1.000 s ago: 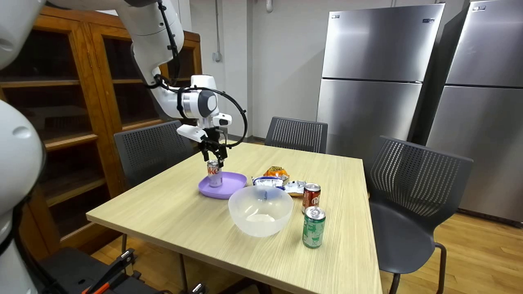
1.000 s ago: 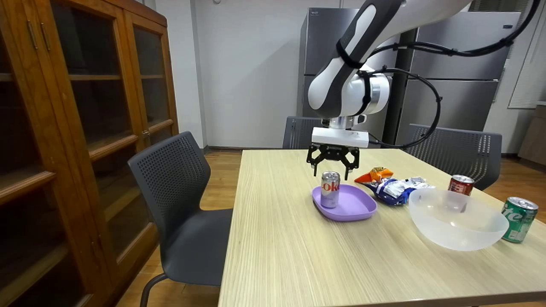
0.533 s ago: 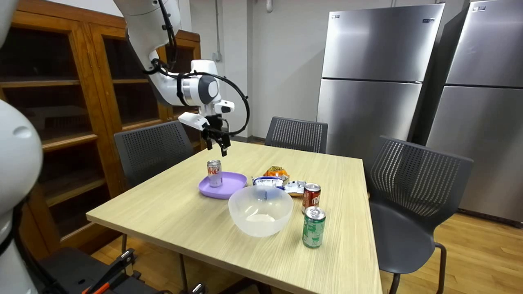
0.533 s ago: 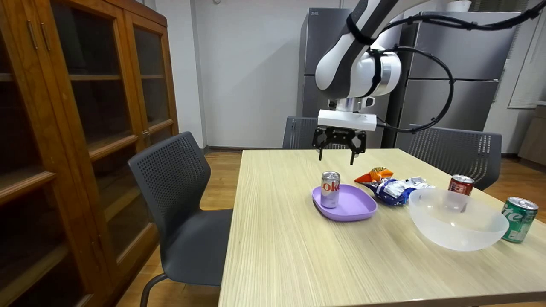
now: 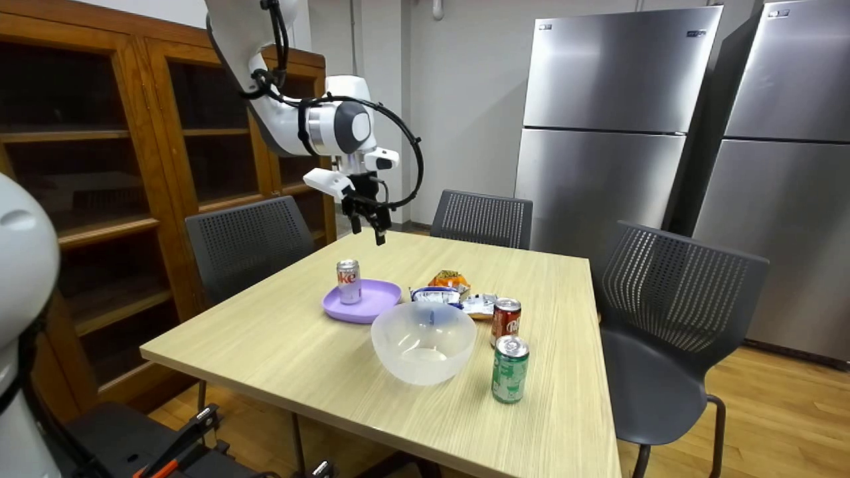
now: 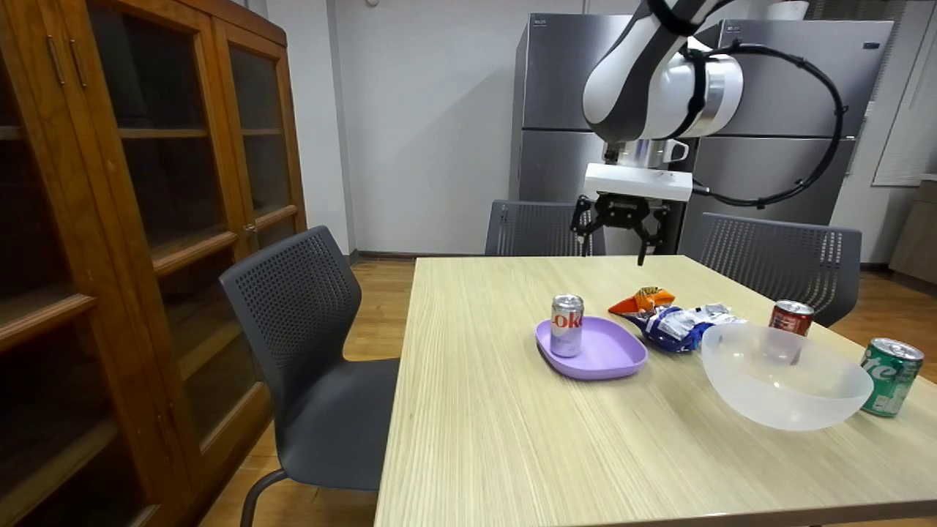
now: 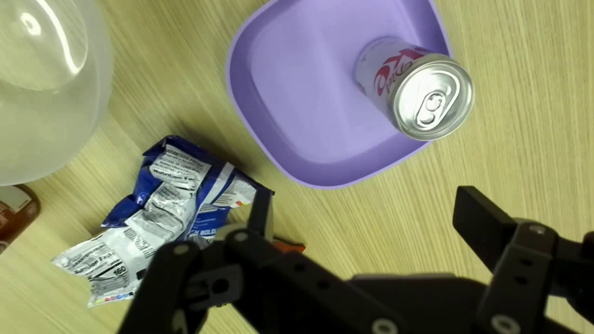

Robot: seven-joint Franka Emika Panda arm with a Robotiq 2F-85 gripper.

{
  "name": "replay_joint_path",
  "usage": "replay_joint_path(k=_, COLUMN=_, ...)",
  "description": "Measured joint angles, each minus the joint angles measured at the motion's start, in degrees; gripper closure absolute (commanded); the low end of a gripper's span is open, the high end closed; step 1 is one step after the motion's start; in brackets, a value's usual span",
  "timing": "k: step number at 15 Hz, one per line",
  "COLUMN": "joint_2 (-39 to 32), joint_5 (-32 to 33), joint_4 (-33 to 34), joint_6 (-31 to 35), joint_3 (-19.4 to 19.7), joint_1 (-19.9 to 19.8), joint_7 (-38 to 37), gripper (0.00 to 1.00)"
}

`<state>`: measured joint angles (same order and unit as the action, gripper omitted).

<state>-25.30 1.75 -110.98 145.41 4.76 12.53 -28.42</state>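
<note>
The gripper (image 6: 613, 254), in the upper right of an exterior view, holds nothing; its two fingers stand wide apart above the table (image 6: 498, 424). The soda can (image 7: 413, 88) stands upright on the purple plate (image 7: 306, 79), at the upper right of the wrist view, and no finger touches it. For good work here, the open fingers should probably pass high and slowly, since a small knock could tip the can. The can is pale silver with red letters, and its shiny top has a flat tab.
</note>
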Motion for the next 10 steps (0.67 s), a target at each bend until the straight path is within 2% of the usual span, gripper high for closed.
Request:
replay_joint_path(k=5, joint_2=1.4, joint_5=0.0, joint_4=-1.6, joint_6=-0.4, joint_3=0.0, joint_1=-4.0, joint_7=3.4, gripper=0.0)
replay_joint_path(k=10, joint_2=1.4, joint_5=0.0, joint_4=-1.8, joint_6=-0.5, joint_3=-0.2, joint_1=-4.6, joint_7=4.1, gripper=0.0)
